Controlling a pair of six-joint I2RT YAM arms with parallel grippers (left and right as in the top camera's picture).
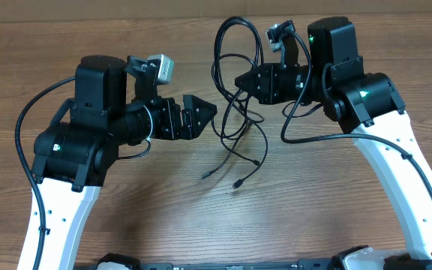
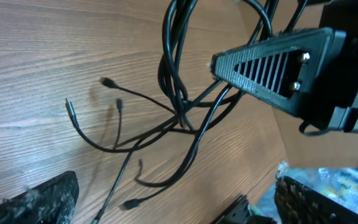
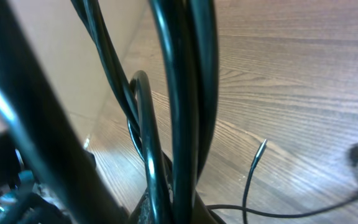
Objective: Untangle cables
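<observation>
The cables [image 1: 235,112] are thin black cords bunched in loops at the table's back centre. Their loose ends trail forward to small plugs [image 1: 203,176]. My right gripper [image 1: 244,79] is shut on the bundle and holds its upper loops [image 1: 237,37] off the table. In the right wrist view the cords [image 3: 179,124] run straight up through the jaws and fill much of the frame. My left gripper [image 1: 203,114] stands open just left of the tangle, with nothing between its fingers [image 2: 42,199]. The left wrist view shows the hanging strands [image 2: 179,106] crossing below the right gripper's finger [image 2: 272,62].
The thicker black arm cable [image 1: 28,120] loops out on the far left, and another [image 1: 298,124] hangs beside the right arm. Bare wooden tabletop [image 1: 163,195] lies in front of the tangle. The table's back edge [image 1: 186,13] runs just behind the loops.
</observation>
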